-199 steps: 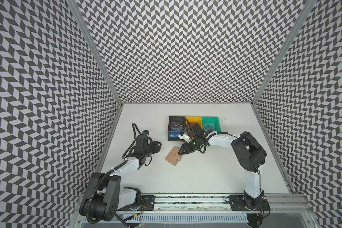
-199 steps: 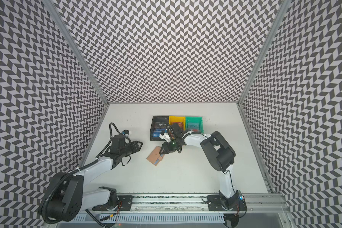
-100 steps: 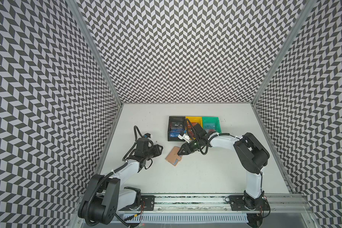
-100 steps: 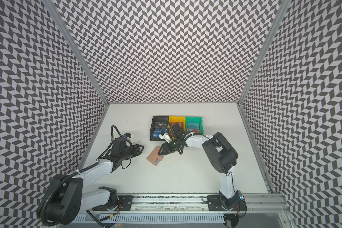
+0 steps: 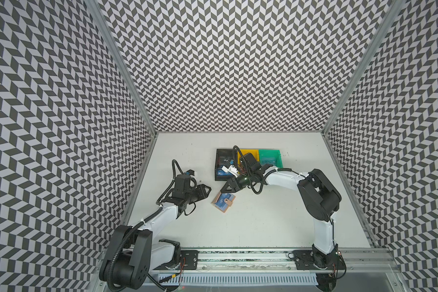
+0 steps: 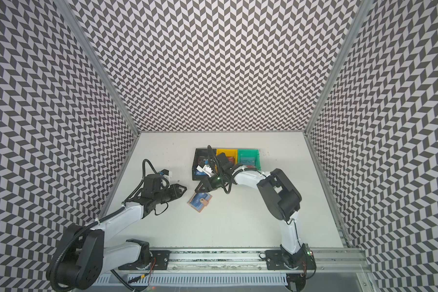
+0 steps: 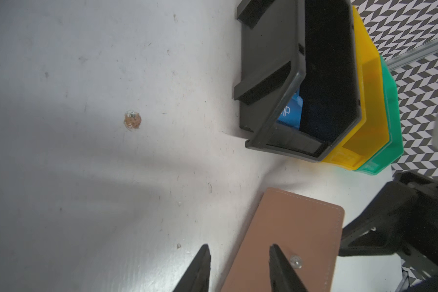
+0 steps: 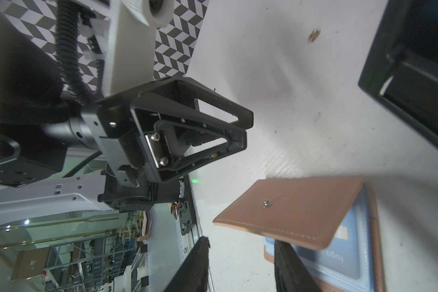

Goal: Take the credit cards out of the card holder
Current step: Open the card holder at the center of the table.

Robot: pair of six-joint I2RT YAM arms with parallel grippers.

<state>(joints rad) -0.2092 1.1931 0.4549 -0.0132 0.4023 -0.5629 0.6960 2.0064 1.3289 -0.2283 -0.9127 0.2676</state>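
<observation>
Near the middle of the table [image 5: 250, 222], just in front of the black bin [image 5: 216, 164], the card holder [image 5: 223, 201] lies open with one tan cover tilted up and a blue credit card [image 8: 339, 255] in its clear sleeve. The left gripper [image 5: 208, 189] is just beside its left edge and the right gripper [image 5: 223, 190] is just behind it on the bin side. Both have their jaws parted and hold nothing.
</observation>
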